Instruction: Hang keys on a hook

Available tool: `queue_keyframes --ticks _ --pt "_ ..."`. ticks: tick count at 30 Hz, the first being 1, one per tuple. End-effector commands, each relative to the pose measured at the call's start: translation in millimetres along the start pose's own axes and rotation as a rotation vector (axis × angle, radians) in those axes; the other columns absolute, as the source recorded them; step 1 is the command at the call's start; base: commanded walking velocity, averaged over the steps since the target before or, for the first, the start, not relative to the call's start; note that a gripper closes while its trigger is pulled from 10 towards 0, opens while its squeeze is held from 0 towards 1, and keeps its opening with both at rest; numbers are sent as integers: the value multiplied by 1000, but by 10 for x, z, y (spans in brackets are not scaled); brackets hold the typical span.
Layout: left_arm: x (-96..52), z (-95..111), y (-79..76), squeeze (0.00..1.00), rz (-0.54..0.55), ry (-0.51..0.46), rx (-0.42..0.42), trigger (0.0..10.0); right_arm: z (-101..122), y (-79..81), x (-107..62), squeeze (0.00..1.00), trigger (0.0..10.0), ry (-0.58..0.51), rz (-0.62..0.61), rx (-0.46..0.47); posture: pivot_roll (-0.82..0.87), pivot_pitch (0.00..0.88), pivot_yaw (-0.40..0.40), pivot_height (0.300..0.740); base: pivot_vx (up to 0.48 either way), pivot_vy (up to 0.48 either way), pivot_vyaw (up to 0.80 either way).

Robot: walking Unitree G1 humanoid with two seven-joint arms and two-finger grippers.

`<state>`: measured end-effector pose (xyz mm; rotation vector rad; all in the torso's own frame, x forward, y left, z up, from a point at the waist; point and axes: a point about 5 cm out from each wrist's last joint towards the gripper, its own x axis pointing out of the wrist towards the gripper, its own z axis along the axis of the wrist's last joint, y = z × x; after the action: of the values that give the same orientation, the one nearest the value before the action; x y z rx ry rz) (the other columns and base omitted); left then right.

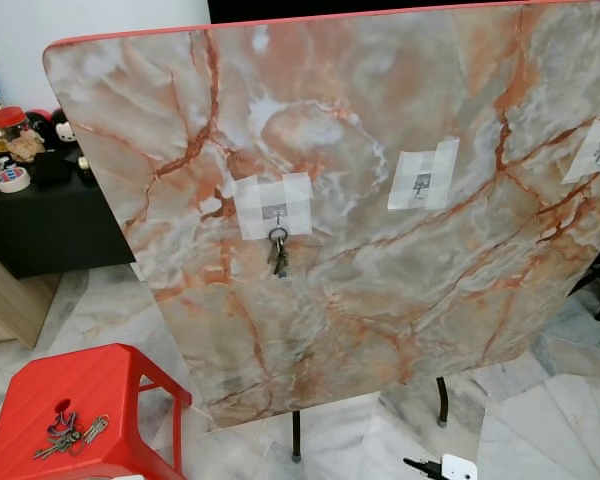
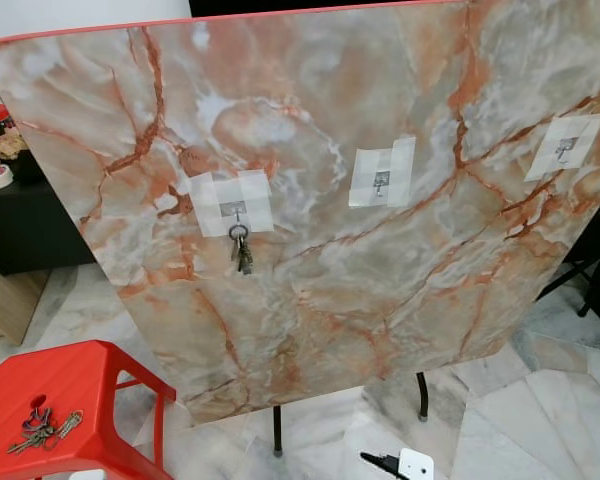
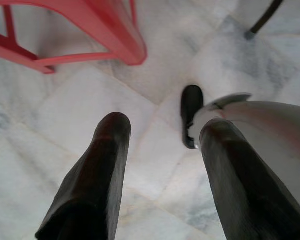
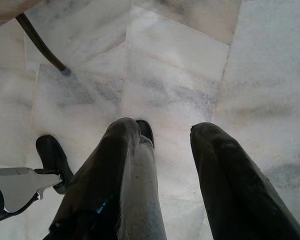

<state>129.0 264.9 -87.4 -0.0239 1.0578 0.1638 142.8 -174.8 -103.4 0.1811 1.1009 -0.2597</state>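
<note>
Keys point(image 1: 278, 252): hanging on the left hook point(image 1: 275, 212)
Spare keys point(image 1: 70, 433): lying on the stool point(image 1: 100, 385)
Left hand point(image 3: 160, 145): hanging, fingers apart
Right hand point(image 4: 165, 145): hanging, fingers apart

right gripper point(image 4: 172, 150) — fingers apart, empty | marble floor point(image 4: 190, 60) below | table leg point(image 4: 40, 42) nearby

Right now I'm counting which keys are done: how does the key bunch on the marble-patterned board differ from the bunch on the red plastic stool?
The bunch on the board hangs upright from the left taped hook; the bunch on the stool lies flat and spread out on the seat. The first is compact, the second splayed. Both are metal keys on rings.
</note>
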Motion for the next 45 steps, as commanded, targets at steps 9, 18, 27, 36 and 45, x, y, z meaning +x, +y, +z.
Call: queue_keyframes --ticks 9,18,27,36,45 --pt "6 -19 -48 0 -1 -7 -8 10000 1 -2 0 0 10000 3 33 -59 29 0 -14 740 0 0 58" --pt "6 -22 -48 0 2 -7 -11 10000 -11 5 -1 0 10000 10 44 -78 28 0 -11 740 0 0 754" --pt "7 -22 -54 0 3 -8 -16 10000 -18 13 -1 0 10000 16 52 -86 28 0 -7 740 0 0 800" --pt "10 -17 -62 0 4 -9 -15 10000 -8 18 0 0 10000 13 51 -57 29 0 -13 740 0 0 444" --pt "10 -33 -71 0 4 1 -11 10000 2 21 0 0 10000 0 44 -32 32 0 -14 740 0 0 0"
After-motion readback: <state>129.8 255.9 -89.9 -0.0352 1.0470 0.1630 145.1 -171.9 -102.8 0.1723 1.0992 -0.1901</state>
